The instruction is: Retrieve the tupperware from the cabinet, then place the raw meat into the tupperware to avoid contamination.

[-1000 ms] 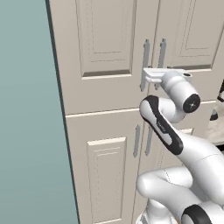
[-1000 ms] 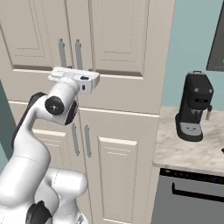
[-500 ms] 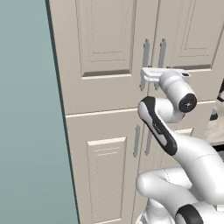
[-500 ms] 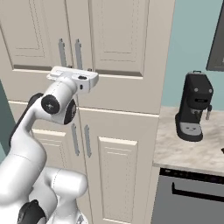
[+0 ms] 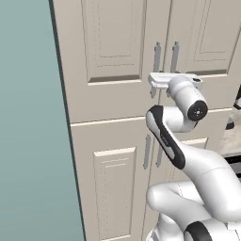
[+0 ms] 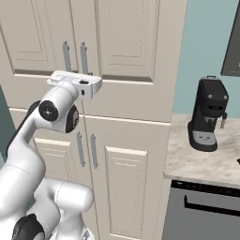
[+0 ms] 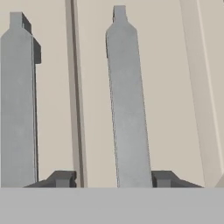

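The cabinet [image 5: 113, 47] [image 6: 126, 42] is tall and cream, and its raised-panel doors are shut. My gripper [image 5: 153, 85] [image 6: 54, 79] is pressed up to the upper doors at the lower ends of their two grey bar handles. In the hand view my gripper [image 7: 113, 177] straddles one grey handle [image 7: 127, 109]. The right fingertip [image 7: 164, 177] sits against the bar and the left fingertip [image 7: 61, 177] stands apart from it, near the door seam. The second handle [image 7: 17, 100] lies outside the jaws. The tupperware and the raw meat are out of view.
A black coffee machine [image 6: 208, 115] stands on the marble counter [image 6: 197, 161] right of the cabinet, above a grey appliance front [image 6: 206, 211]. A teal wall [image 5: 28, 141] borders the cabinet on the left. The lower doors carry their own pair of handles [image 6: 86, 150].
The jaws have narrowed around the handle. The hand has moved slightly left across the upper doors while the arm's elbow has shifted slightly.
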Controlling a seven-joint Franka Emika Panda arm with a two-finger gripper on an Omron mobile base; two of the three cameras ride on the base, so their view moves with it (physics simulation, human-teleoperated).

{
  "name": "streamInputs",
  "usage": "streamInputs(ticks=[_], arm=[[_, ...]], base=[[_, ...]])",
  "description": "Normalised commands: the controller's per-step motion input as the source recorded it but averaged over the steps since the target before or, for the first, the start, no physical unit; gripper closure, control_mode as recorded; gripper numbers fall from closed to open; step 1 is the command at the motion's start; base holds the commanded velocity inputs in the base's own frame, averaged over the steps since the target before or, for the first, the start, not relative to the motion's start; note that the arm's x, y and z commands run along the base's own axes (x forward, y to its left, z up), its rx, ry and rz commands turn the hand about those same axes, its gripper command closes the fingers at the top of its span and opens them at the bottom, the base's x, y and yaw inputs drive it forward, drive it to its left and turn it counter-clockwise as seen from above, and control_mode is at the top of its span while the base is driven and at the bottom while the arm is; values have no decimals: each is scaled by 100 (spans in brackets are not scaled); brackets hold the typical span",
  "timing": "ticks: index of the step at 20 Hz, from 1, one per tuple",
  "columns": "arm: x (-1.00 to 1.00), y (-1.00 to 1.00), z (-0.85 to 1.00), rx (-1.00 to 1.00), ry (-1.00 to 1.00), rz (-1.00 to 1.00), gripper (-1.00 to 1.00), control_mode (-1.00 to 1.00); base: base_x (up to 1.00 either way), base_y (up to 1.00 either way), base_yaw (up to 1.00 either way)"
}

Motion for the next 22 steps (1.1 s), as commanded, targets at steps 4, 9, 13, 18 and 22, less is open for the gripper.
streamInputs(ticks=[4, 9, 13, 18, 22], arm=[[1, 0, 0, 0, 0, 0, 100, -100], [0, 0, 0, 0, 0, 0, 100, -100], [0, 0, 0, 0, 0, 0, 100, -100], [0, -7, 0, 0, 1, 0, 100, -100], [0, -20, 0, 0, 0, 2, 100, -100]], base=[[0, 0, 0], [0, 0, 0], [0, 0, 0], [0, 0, 0], [0, 0, 0]])
